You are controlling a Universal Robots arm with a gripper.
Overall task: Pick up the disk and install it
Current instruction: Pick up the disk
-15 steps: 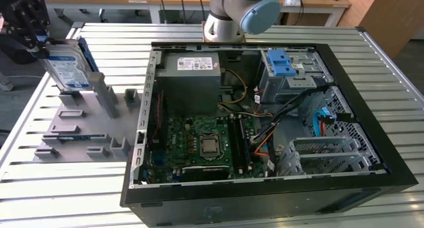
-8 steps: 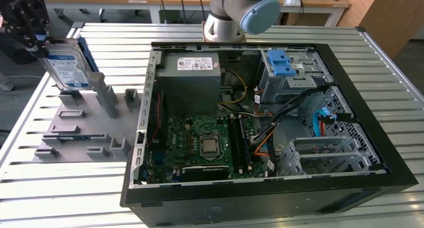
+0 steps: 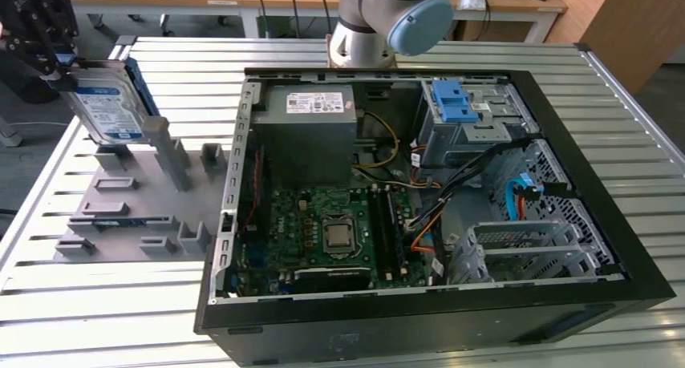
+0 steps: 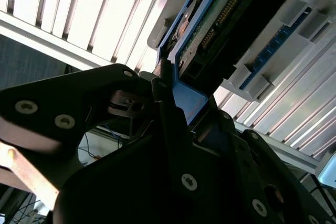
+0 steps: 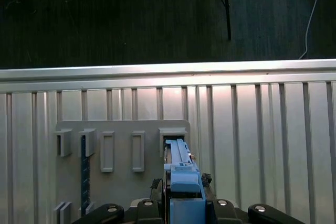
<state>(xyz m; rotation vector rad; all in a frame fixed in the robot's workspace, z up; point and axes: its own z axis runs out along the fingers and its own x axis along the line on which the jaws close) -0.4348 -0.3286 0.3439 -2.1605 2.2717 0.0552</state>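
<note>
Gripper (image 3: 61, 67): clamped on disk (image 3: 105, 103) rail end.
Handling: likely rigid, dense, shock-sensitive; hold rail edges.
Position: upright at fixture (image 3: 123, 198) corner.

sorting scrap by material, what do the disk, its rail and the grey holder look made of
Disk: likely metal, a silver case with a dull sheen under a paper-like white-and-blue label.
Rail: probably plastic, uniform matte blue with moulded edges.
Holder: looks like matte grey plastic, perhaps printed, with blocky slots and no shine.
</note>
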